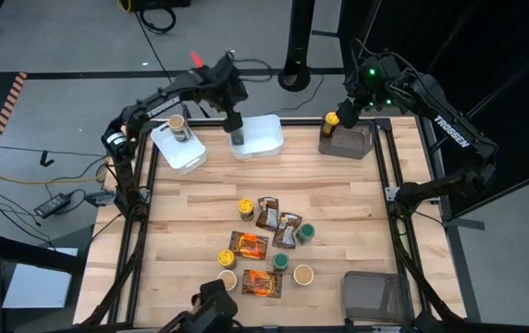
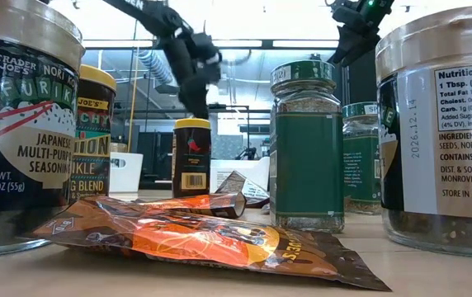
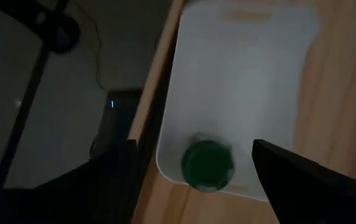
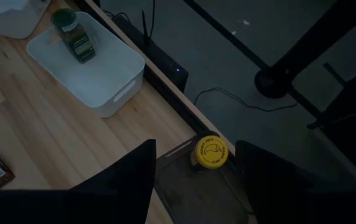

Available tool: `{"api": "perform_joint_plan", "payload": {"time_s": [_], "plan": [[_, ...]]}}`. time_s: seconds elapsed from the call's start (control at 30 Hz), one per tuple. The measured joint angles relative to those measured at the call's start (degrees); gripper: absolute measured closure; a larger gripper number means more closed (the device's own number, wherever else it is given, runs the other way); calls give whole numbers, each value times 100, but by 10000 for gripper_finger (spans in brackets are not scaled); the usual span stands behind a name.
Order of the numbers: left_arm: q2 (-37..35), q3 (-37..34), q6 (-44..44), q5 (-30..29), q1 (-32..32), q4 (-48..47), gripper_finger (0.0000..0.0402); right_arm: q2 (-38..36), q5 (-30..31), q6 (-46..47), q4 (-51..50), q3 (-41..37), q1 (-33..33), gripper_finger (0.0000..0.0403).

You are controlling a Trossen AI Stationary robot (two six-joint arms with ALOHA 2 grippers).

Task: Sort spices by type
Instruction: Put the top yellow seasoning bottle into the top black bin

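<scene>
Left gripper (image 1: 236, 123) hangs, jaws open, over a green-lidded jar (image 3: 208, 165) inside the white tub (image 1: 266, 141) at the surface's far edge. Right gripper (image 4: 195, 163), jaws open, hangs above a yellow-lidded jar (image 4: 210, 151) inside the far-right bin (image 1: 355, 141). Both placements look finished; next, lift clear and fetch another spice.

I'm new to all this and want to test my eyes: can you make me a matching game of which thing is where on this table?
Things:
1. green-lidded jar
2. yellow-lidded jar
3. tan-lidded jar
4. foil packets

Places:
A. bare wood, mid-table
B. white tub under the left gripper
C. grey-brown bin under the right gripper
D. far-left white tub

Pairs: 1-B, 2-C, 3-D, 4-A
</scene>
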Motion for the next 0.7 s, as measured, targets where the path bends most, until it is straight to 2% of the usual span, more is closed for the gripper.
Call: {"api": "perform_joint_plan", "payload": {"time_s": [0.1,0.2,0.3,0.57,0.7], "plan": [[-192,320,-136,273,-109,-443,76,0,-2,0,0,0,0,176],[-487,349,-217,680,-351,-831,76,0,-2,-2,3,0,0,175],[-764,330,-166,828,-700,-1302,76,0,-3,-2,16,0,0,174],[-1493,-716,-44,1148,-1776,-1293,76,0,-33,-69,28,0,0,174],[-1774,-1283,-343,1126,-2149,-1246,76,44,-397,-132,311,1,146,176]]}}
